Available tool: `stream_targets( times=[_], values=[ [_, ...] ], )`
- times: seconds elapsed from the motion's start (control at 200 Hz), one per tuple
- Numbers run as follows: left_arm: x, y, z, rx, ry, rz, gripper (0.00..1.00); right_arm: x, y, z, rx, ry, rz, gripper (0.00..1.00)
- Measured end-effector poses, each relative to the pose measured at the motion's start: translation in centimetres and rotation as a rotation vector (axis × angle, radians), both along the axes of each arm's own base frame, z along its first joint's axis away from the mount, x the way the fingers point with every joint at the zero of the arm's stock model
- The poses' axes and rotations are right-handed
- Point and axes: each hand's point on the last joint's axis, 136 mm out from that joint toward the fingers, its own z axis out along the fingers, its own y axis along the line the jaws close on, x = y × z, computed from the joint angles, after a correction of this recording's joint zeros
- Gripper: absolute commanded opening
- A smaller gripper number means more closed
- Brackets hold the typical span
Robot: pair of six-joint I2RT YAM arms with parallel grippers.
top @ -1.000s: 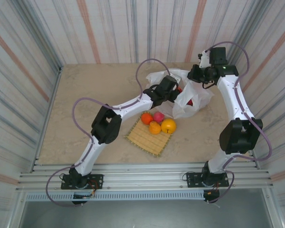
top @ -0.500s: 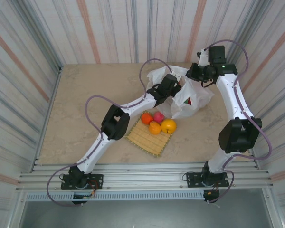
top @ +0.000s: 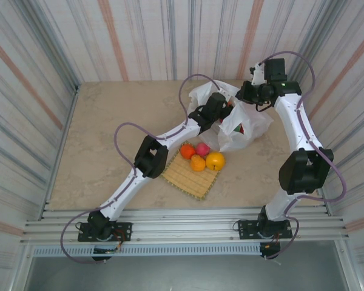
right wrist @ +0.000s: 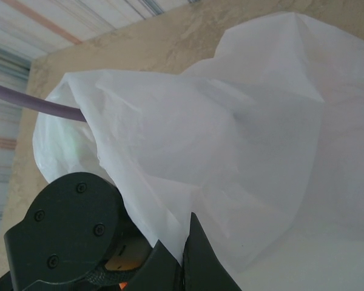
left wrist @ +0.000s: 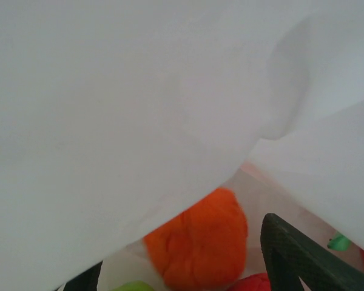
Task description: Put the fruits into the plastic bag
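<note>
The plastic bag [top: 250, 127], white and translucent, is lying crumpled at the worktop's [top: 109, 133] far right. The right fingers [right wrist: 200, 264] are clamping its rim. The left fingers [left wrist: 303, 260] are sitting apart inside it, beside an orange fruit [left wrist: 200, 242]. Four fruits [top: 215, 160] are resting on the woven mat [top: 191, 180]. Bag film is hiding most of the bag's contents.

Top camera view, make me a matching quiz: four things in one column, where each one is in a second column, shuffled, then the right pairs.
1. left gripper
2. right gripper
3. yellow fruit
4. mat

A. on the mat
B. pinching the rim of the bag
C. reaching into the bag
D. flat on the table, on the near side of the bag

Pairs: 1-C, 2-B, 3-A, 4-D
</note>
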Motion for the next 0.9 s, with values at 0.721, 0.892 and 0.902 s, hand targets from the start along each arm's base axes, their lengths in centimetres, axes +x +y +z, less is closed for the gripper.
stream_targets(
  times=[0.721, 0.892, 0.902],
  values=[
    [-6.5, 2.3, 0.1, 0.019, 0.129, -0.082, 0.77, 0.3, -0.1, -0.5, -0.001, 0.011, -0.003, 0.00],
    [-11.2, 1.4, 3.3, 0.001, 0.097, -0.140, 0.77, 0.6, -0.4, -0.8, 0.003, 0.017, -0.014, 0.00],
    [-11.5, 1.4, 3.5, 0.001, 0.096, -0.144, 0.77, 0.6, -0.4, -0.8, 0.003, 0.017, -0.014, 0.00]
  ],
)
